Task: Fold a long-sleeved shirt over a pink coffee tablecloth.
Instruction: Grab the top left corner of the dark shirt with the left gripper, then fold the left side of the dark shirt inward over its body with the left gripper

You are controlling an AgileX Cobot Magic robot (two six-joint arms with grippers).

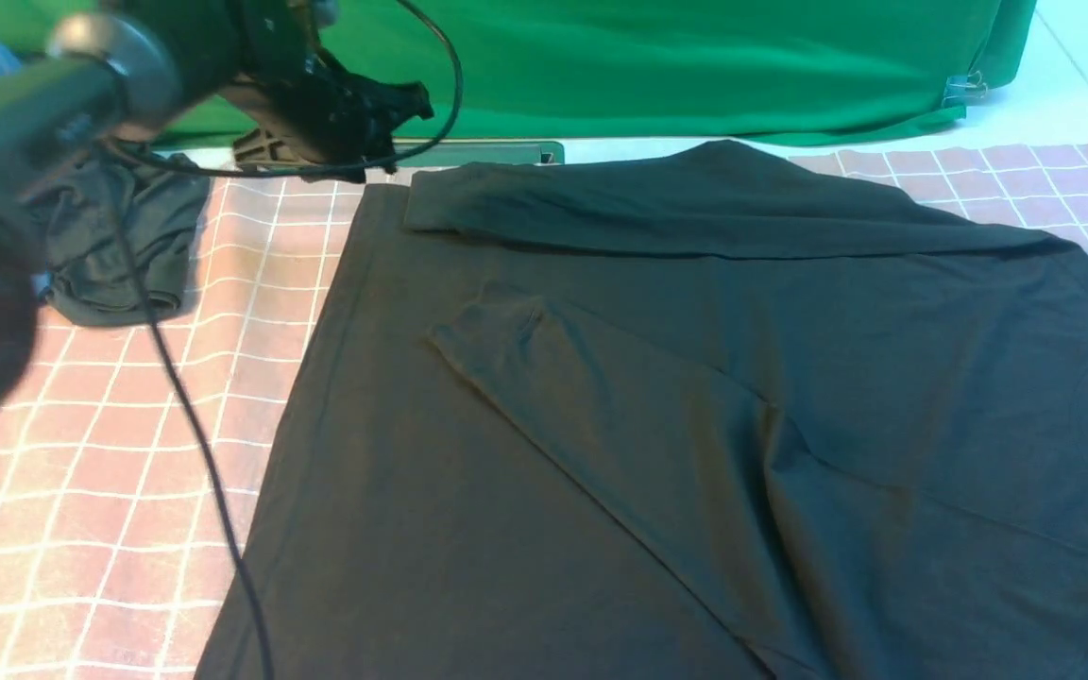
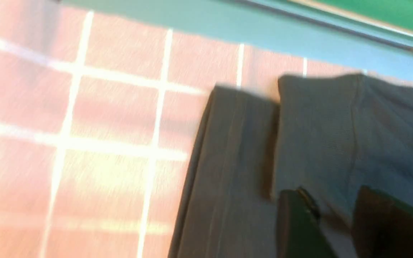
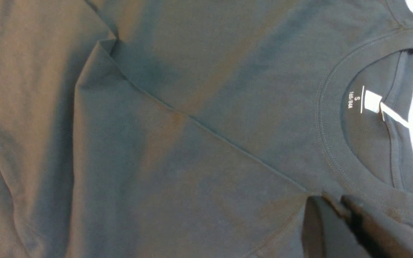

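On the tablecloth (image 1: 81, 453) the shirt (image 1: 657, 397) is spread flat, with its collar (image 3: 335, 150) to the right and its hem to the left. Both sleeves are already laid over the body: the far sleeve (image 1: 695, 203) along the far edge, the near sleeve (image 1: 601, 416) slantwise across the middle. So the first part of the folding can be judged as done. The body itself is not yet folded, and the hem must probably be brought over toward the collar. The left gripper (image 2: 332, 204) is held above the far left corner of the shirt, beside the cuff of the far sleeve. Its jaws are seen apart and nothing is gripped, although the view is blurred. The right gripper (image 3: 332, 208) is closed, and it is held above the shirt at the shoulder near the collar, with nothing gripped. A small garment (image 1: 119, 246) lies at the far left, and a green cloth (image 1: 695, 66) at the far side. No container is seen.
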